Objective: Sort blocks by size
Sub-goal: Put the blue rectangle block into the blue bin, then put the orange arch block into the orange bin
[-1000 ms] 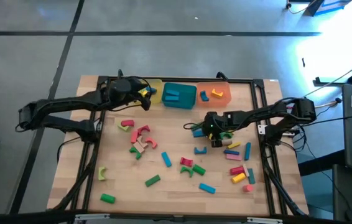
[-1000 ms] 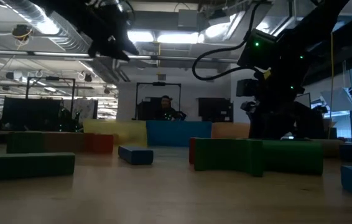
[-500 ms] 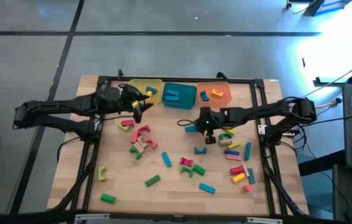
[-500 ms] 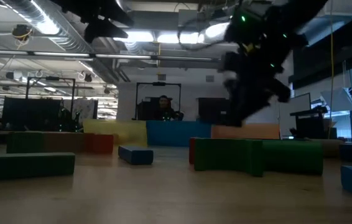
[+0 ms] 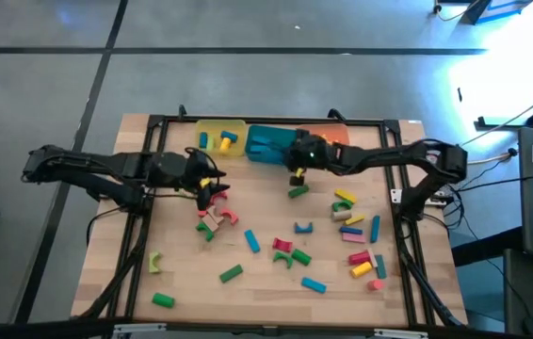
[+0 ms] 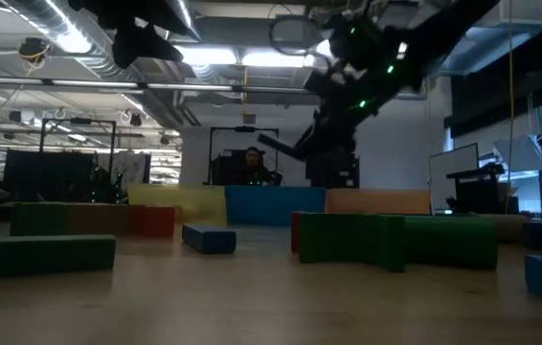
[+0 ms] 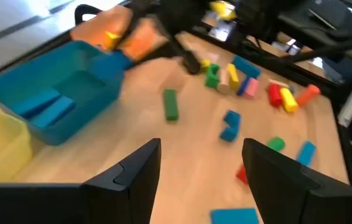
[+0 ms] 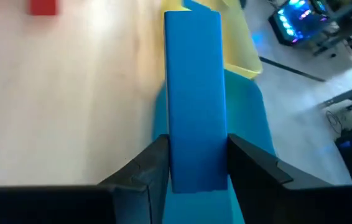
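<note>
The right hand (image 5: 297, 162) grips a blue bar (image 8: 194, 93) over the near edge of the teal tray (image 5: 266, 143) at the far side of the bench (image 5: 248, 292), while the left hand (image 5: 208, 182) hangs open above red blocks (image 5: 216, 200), other blocks (image 5: 355, 231) scattered nearby.

Yellow tray (image 5: 212, 127), teal tray (image 5: 265, 143), orange tray (image 5: 338, 137)

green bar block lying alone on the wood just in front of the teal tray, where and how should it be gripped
Probably from straight above, fingers closing across the narrow width at mid-length of the green bar block. It lies flat on the wooden table with bare wood around it, so its long sides look reachable. The teal tray sits just behind and the right gripper hangs nearby, so avoid coming from that side.
</note>
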Robot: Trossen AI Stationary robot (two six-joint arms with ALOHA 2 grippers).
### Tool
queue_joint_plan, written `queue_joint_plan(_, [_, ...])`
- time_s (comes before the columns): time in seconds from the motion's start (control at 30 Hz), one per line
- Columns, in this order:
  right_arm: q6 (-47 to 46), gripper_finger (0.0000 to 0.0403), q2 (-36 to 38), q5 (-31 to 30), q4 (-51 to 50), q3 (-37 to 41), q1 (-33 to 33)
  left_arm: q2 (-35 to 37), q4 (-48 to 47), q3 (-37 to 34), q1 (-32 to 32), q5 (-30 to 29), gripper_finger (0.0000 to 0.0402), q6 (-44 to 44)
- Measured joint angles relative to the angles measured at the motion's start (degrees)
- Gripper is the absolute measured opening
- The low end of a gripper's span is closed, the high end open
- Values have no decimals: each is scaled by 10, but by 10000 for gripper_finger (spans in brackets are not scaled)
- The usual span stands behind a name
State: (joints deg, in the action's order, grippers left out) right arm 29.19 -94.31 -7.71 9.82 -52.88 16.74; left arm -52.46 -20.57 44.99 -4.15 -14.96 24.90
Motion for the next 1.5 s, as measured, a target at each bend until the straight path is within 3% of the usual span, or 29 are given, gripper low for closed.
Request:
queue_joint_plan(0.43, [1, 147, -93, 12, 114, 0, 56, -5, -11, -7, -92, 22, 205, 50])
queue_joint_plan(0.8, [1, 147, -95, 8, 132, 0, 54, -5, -130, -7, -142, 65, 205, 251])
queue_joint_plan(0.97, [1, 147, -95, 7, 132, 0, 54, -5, -165, -7, -147, 74, 205, 290])
queue_joint_plan(1.13, [1, 156, -95, -20, 132, 0, 54, -5, -162, -7, -146, 73, 205, 280])
queue_joint_plan(1.27, [-1, 201, -95, -43, 132, 0, 54, -21, -142, -7, -146, 58, 205, 268])
queue_joint_plan(1.5, [-2, 268, -95, -43, 132, 0, 54, -106, -46, -7, -136, 39, 205, 72])
